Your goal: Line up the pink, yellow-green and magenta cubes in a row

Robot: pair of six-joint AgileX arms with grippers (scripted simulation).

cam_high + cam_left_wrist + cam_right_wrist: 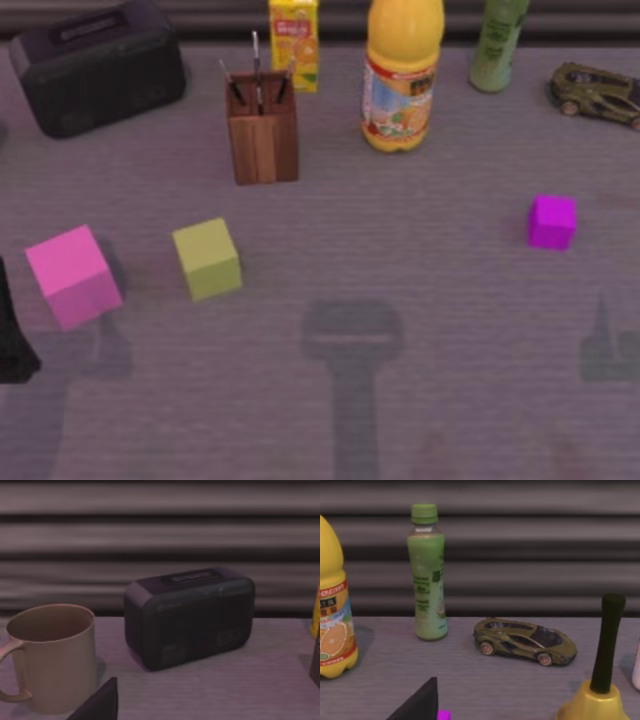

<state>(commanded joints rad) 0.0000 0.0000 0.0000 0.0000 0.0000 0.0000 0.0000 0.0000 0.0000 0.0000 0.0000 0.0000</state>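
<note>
On the desk's [420, 300] left side the pink cube [73, 275] and the yellow-green cube [207, 259] sit near each other, apart and each a little turned, while the magenta cube [552, 221] stands alone, well off to the right. None of the three is gripped, so the lining-up seems not yet begun. A dark part of the left arm shows at the top view's left edge, close to the pink cube; its claw cannot be judged from any view. The right arm shows only as a shadow on the desk, and its claw's state cannot be told either. The right wrist view catches a sliver of the magenta cube at its lower edge. The next move probably calls for one claw to come down over a cube, likely the far magenta one, and carry it toward the other two.

Behind stand a speaker [97, 65], a pen holder [262, 130], a juice bottle [402, 75] and a toy car [594, 93].
</note>
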